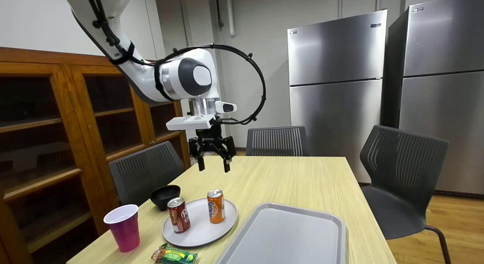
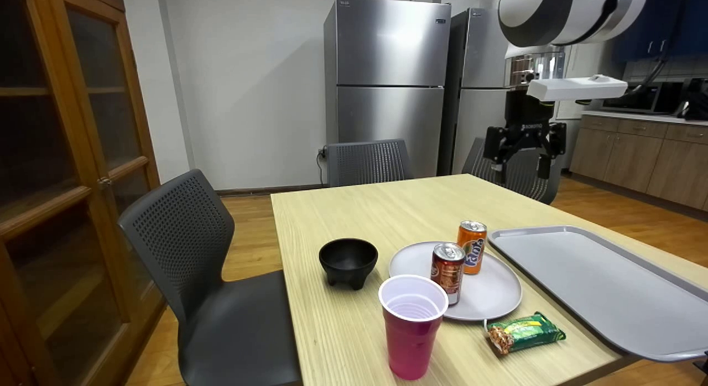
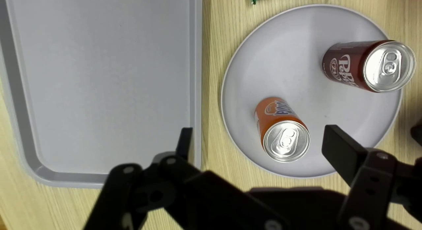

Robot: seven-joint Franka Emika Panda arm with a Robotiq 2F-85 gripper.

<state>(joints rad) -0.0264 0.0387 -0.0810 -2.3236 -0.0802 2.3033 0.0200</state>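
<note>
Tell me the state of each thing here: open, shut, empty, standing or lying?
Robot gripper: open, holding nothing
Orange can: upright, looks unopened
Dark red can: upright, looks unopened
Plate: bearing both cans
Purple cup: upright, looks empty
Black bowl: upright, looks empty
Snack packet: lying; cannot tell whether sealed
Gray tray: lying flat
Refrigerators: doors shut
Wooden cabinet: doors shut

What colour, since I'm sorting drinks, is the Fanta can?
Mostly orange; the Fanta can shows best in an exterior view.
</note>
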